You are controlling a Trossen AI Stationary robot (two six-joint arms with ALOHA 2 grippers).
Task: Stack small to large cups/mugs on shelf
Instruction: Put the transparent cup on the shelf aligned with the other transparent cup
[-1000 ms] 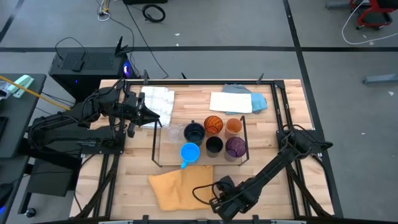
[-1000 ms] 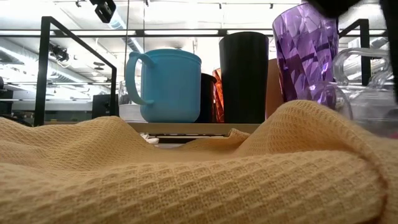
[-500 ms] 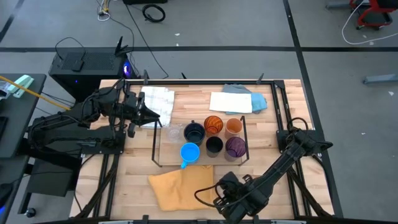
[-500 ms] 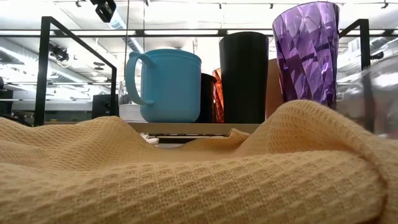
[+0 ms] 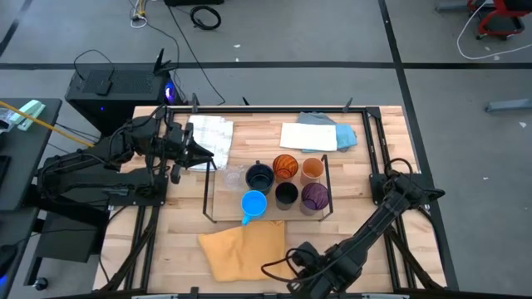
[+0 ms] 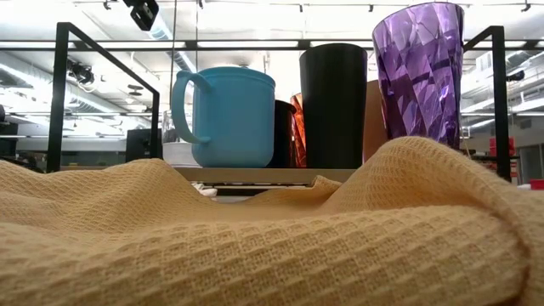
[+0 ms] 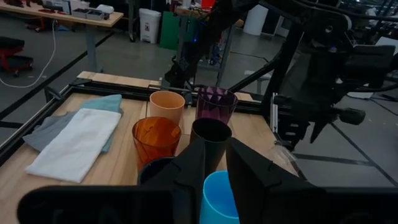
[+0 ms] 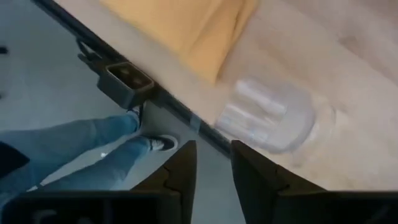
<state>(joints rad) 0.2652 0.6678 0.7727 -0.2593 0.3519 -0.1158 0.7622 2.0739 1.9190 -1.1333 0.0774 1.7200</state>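
On the shelf [image 5: 223, 204] stand, on their bases, a bright blue mug [image 5: 253, 203], a navy mug [image 5: 259, 177], a black cup [image 5: 286, 193], a purple cup [image 5: 314, 197], two orange cups [image 5: 285, 166] and a clear glass [image 5: 233, 177]. Another clear glass [image 8: 267, 121] lies on the tabletop by the near edge, beside the yellow cloth [image 5: 245, 249]. My right gripper [image 8: 213, 168] hangs open above that edge, pointing steeply down, clear of the glass. My left gripper [image 7: 216, 168] waits open, left of the shelf, aimed at the cups.
A white cloth [image 5: 209, 133] lies at the far left. A white cloth on a blue one [image 5: 316, 133] lies behind the shelf. The yellow cloth [image 6: 255, 238] fills the low view's foreground. A person's legs in jeans [image 8: 74, 149] stand just off the near edge.
My right gripper has risen above the table's near edge, beside the yellow cloth. A clear handled glass that showed beneath it at the right of the low view has blurred and then gone from that view.
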